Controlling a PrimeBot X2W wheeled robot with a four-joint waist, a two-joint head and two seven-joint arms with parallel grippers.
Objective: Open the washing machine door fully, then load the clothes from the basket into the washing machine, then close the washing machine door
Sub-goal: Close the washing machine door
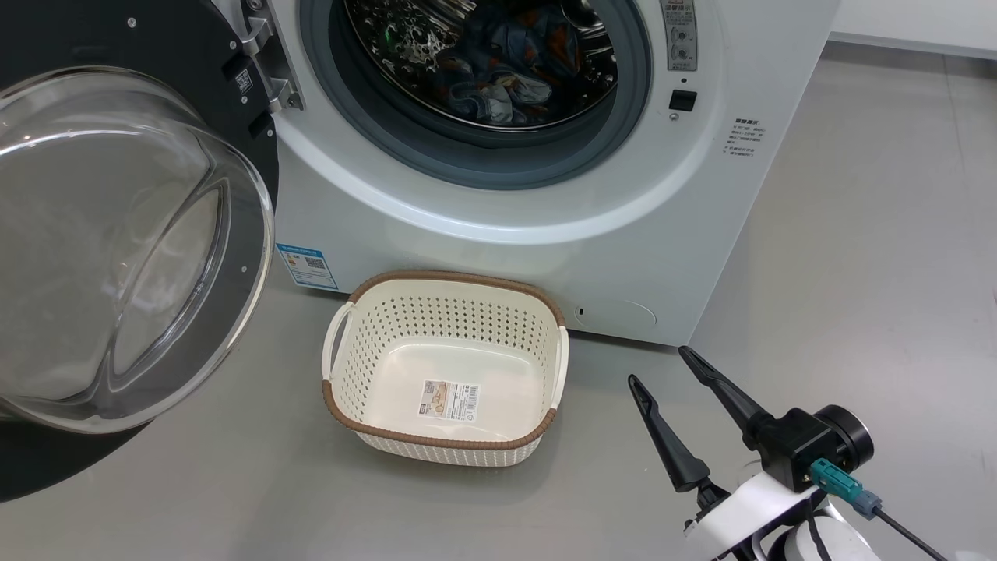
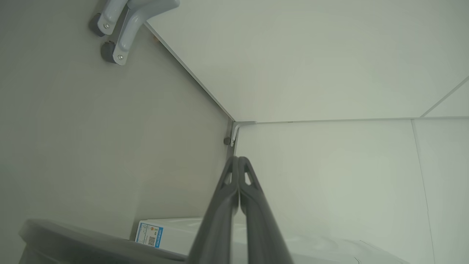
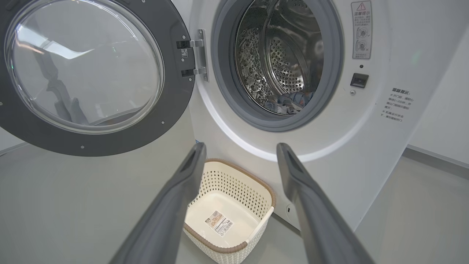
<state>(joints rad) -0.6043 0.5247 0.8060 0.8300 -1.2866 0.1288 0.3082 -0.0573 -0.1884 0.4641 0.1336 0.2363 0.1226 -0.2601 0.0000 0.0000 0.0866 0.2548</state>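
Washing machine door (image 1: 132,249) is standing swung wide open to the left of the washing machine (image 1: 483,257), hanging on its metal hinge (image 1: 269,70), glass bowl bulging toward the head camera, black rim around it. In the right wrist view the door (image 3: 84,69) is showing face-on, hinge (image 3: 199,55) at its right edge.

Clothes (image 1: 506,78) are lying inside the steel drum (image 3: 278,55), low in the opening, behind the grey gasket (image 1: 374,117): blue fabric with orange bits, some pale cloth. Right wrist view is catching just a small heap of them (image 3: 289,101) at the drum bottom.

Basket (image 1: 459,279) is sitting upright on the grey floor (image 1: 857,234) just in front of the machine, below the opening, with a label sticker (image 1: 450,400) showing on its bare floor. Blue sticker (image 1: 306,265) is sitting low on the machine front, left of the basket.

Right gripper (image 1: 658,365) is hovering at lower right, apart from the basket, fingers spread wide and gripping nothing. From its own wrist the right gripper (image 3: 240,145) is pointing at the machine, the basket (image 3: 234,183) lying between the two fingers.

Left gripper (image 2: 239,158) is pressing its fingers together on nothing, aiming at a corner where floor and white walls are meeting. Grey caster legs (image 2: 117,33) are showing at top left there, the blue sticker (image 2: 149,234) at the bottom.
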